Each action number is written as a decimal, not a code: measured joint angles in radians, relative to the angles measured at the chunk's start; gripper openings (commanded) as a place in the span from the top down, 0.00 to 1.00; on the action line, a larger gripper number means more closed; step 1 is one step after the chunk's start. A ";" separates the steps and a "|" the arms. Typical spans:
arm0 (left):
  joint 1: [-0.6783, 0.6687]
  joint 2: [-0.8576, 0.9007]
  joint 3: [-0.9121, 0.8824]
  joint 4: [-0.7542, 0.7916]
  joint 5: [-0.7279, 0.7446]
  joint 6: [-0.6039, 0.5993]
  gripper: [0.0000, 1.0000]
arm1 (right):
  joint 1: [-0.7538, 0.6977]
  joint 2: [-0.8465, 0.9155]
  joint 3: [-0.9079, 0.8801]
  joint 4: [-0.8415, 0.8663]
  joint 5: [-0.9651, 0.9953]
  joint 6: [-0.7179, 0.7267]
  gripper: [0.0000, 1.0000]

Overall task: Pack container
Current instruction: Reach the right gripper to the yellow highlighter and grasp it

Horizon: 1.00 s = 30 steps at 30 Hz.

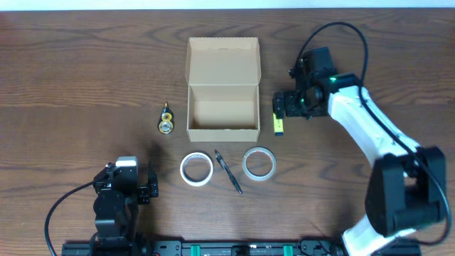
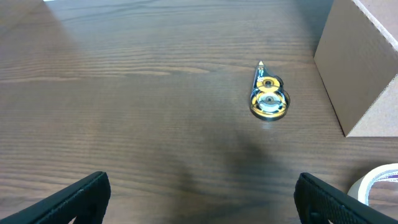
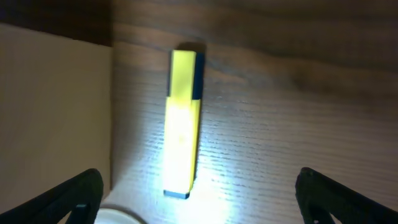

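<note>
The tan cardboard container (image 1: 222, 91) stands open at the table's middle, flap lid laid back; its wall also shows in the left wrist view (image 2: 364, 68) and the right wrist view (image 3: 53, 106). A yellow highlighter (image 1: 279, 124) lies just right of it, lit brightly in the right wrist view (image 3: 181, 124). My right gripper (image 1: 286, 107) is open and empty above the highlighter (image 3: 199, 199). My left gripper (image 1: 146, 186) is open and empty near the front left (image 2: 199, 199). A yellow correction-tape dispenser (image 1: 166, 119) lies left of the container, also in the left wrist view (image 2: 268, 98).
Two white tape rolls (image 1: 195, 169) (image 1: 259, 163) lie in front of the container, with a black pen (image 1: 229, 171) between them. One roll's edge shows in the left wrist view (image 2: 376, 183). The right arm (image 1: 370, 135) reaches in from the front right.
</note>
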 measured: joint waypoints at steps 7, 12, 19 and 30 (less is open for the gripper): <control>0.000 0.000 0.000 0.000 0.000 0.000 0.04 | 0.000 0.083 0.000 0.037 0.001 0.049 0.01; 0.000 0.000 0.000 0.000 0.000 0.000 0.05 | 0.014 0.112 0.000 0.058 0.033 0.057 0.01; 0.000 0.000 0.000 0.000 0.000 0.000 0.05 | 0.087 0.113 0.000 0.097 0.107 0.057 0.01; 0.000 0.000 0.000 0.000 0.000 0.000 0.05 | 0.124 0.176 0.002 0.095 0.192 0.066 0.04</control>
